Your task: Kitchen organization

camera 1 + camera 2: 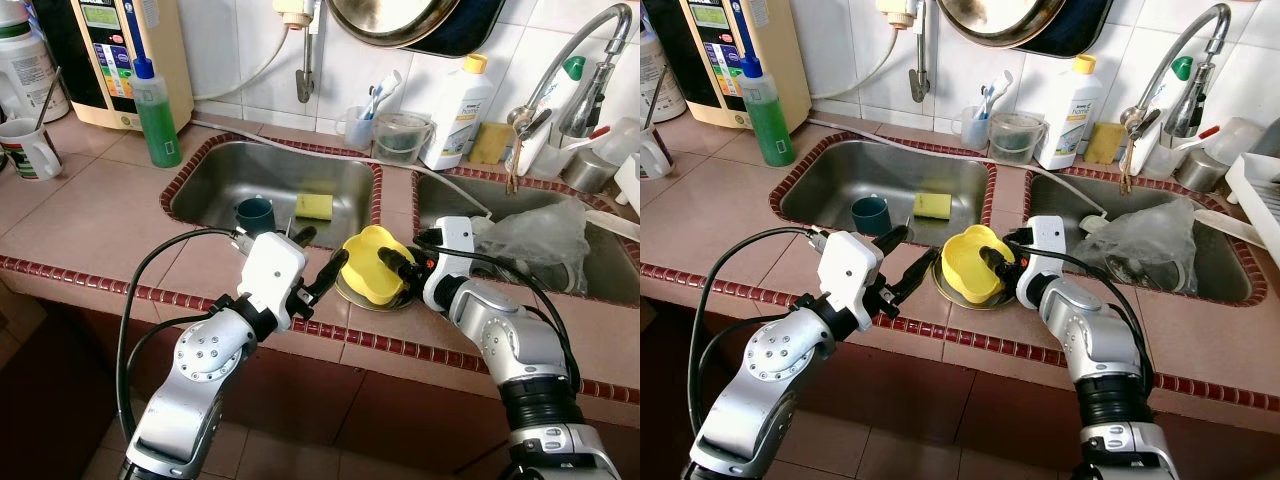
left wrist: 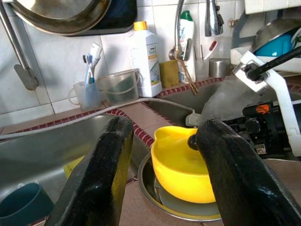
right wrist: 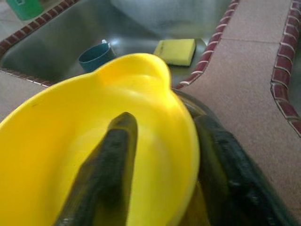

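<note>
The yellow plastic bowl with a pouring lip [image 1: 375, 262] sits tilted in a shallow round steel dish [image 1: 372, 297] on the tiled strip of counter between the two sinks. My right gripper [image 1: 400, 262] is open around its rim, one black finger inside the wall and one outside, as my right wrist view shows plainly. I judge the bowl light and fairly stiff, but thin-walled and smooth, so it could flex or slip if I pinch only the edge; the rim opposite the lip seems the safest hold. The steel dish beneath looks loose and may slide or lift with it. My left gripper [image 1: 325, 272] hovers just beside the bowl, fingers spread apart and empty. In the left steel sink [image 1: 205, 185] lie a teal cup [image 1: 254, 212] and a yellow sponge [image 1: 313, 205].
</note>
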`<state>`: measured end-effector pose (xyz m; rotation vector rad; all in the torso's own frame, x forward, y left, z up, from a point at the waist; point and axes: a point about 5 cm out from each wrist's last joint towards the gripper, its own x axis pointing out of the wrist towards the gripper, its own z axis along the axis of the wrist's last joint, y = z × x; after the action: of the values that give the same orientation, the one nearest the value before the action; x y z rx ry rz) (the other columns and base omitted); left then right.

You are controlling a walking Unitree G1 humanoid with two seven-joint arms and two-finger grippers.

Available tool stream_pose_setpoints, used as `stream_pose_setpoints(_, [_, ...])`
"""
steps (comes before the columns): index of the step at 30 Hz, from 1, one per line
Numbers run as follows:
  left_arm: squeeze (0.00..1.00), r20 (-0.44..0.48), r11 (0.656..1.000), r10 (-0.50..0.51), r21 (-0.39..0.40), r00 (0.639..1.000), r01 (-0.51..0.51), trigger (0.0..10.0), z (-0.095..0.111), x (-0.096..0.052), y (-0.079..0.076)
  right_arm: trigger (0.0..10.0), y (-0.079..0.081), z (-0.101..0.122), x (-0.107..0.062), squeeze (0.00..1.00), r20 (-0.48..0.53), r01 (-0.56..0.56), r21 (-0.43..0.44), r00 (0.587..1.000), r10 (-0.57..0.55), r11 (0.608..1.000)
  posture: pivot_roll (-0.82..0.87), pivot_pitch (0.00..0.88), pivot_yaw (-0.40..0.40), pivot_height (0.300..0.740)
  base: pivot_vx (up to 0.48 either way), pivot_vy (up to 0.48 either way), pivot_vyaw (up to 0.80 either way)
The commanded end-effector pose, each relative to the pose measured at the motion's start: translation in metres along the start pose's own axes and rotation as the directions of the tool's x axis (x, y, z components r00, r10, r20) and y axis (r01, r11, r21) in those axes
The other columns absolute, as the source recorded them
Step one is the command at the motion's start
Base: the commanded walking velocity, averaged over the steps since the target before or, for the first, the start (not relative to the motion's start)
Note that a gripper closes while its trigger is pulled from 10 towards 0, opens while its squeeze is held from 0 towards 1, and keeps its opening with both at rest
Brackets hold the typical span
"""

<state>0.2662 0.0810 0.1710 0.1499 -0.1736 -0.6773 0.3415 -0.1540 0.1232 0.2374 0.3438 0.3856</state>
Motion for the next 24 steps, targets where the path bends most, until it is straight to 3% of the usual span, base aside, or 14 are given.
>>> stream_pose_setpoints(1, [0.00, 0.020, 1.000, -0.023, 0.008, 1.000, 0.023, 10.0, 0.0060, 0.0004, -0.0036, 0.0, -0.0033, -0.0010, -0.0023, 0.00, -0.001, 0.019, 0.024, 1.000, -0.019, 1.000, 0.09, 0.000, -0.078, 0.740, 0.000, 0.000, 0.00])
stream_pose_setpoints(8, [0.00, 0.023, 1.000, -0.022, 0.008, 0.999, 0.022, 10.0, 0.0075, 0.0017, -0.0018, 0.0, -0.0057, -0.0054, -0.0044, 0.00, -0.005, 0.039, 0.068, 0.999, -0.039, 0.997, 0.09, 0.000, -0.071, 0.740, 0.000, 0.000, 0.00])
stream_pose_setpoints(24, [0.00, 0.008, 0.999, -0.054, 0.008, 0.999, 0.054, 10.0, 0.0056, -0.0006, -0.0053, 0.0, -0.0081, -0.0012, -0.0045, 0.00, 0.011, 0.050, 0.082, 0.999, -0.051, 0.995, 0.09, 0.000, -0.064, 0.740, 0.000, 0.000, 0.00])
